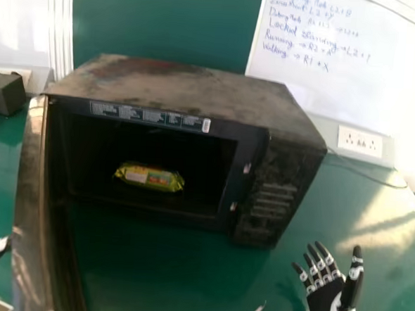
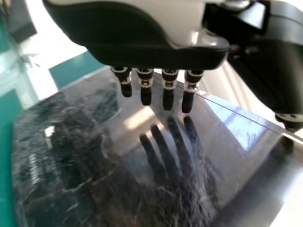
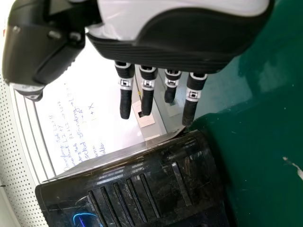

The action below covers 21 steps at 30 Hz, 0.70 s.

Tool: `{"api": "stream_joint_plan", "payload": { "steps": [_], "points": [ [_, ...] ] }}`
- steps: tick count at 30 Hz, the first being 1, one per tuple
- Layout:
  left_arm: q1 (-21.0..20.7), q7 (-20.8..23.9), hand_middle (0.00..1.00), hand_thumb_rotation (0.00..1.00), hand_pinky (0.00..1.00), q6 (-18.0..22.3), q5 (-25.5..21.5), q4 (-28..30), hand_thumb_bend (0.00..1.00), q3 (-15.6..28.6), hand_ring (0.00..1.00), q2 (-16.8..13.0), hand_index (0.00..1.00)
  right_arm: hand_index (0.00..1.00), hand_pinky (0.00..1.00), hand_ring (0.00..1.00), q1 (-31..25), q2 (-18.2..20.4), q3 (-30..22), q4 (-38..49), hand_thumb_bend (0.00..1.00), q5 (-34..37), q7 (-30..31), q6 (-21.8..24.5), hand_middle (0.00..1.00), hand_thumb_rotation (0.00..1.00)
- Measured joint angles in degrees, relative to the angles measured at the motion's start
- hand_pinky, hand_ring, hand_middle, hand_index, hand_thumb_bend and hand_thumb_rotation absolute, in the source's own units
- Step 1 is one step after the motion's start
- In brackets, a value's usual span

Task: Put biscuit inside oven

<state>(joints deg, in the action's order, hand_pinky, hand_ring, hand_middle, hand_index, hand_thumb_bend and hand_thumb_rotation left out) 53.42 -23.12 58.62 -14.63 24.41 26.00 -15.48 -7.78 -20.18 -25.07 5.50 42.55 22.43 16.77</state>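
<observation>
If the nine-o'clock door (image 1: 34,201) is shoved hard by the left hand (image 2: 142,53), spread like the four-o'clock right hand (image 1: 323,298), the biscuit (image 1: 150,178) may be jolted.

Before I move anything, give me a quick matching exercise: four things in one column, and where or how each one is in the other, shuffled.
Things:
A. Biscuit packet
B. Oven door
C. Right hand
D. Left hand

Places and states:
1. Beside the door's outer face
2. Swung open
3. Inside the oven
4. Open, on the control-panel side of the oven

Right pairs: A-3, B-2, C-4, D-1
</observation>
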Motion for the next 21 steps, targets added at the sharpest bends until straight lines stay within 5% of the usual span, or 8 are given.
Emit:
{"api": "stream_joint_plan", "payload": {
  "steps": [9,21],
  "points": [
    [-5.48,-0.24,1.00,0.87,1.00,-3.74,0.01,1.69,0.74,1.29,1.00,-4.63,0.95,0.79,0.76,0.87,0.00,0.14,-0.01,0.13,0.84,-0.25,0.46,0.08,0.89,0.77],
    [-7.76,-1.91,1.00,0.86,1.00,-9.32,-0.11,3.96,0.73,4.06,1.00,-9.57,0.96,0.83,0.87,0.90,-0.01,1.80,0.04,0.46,0.84,-0.80,0.41,0.14,0.91,0.89]
  ]
}}
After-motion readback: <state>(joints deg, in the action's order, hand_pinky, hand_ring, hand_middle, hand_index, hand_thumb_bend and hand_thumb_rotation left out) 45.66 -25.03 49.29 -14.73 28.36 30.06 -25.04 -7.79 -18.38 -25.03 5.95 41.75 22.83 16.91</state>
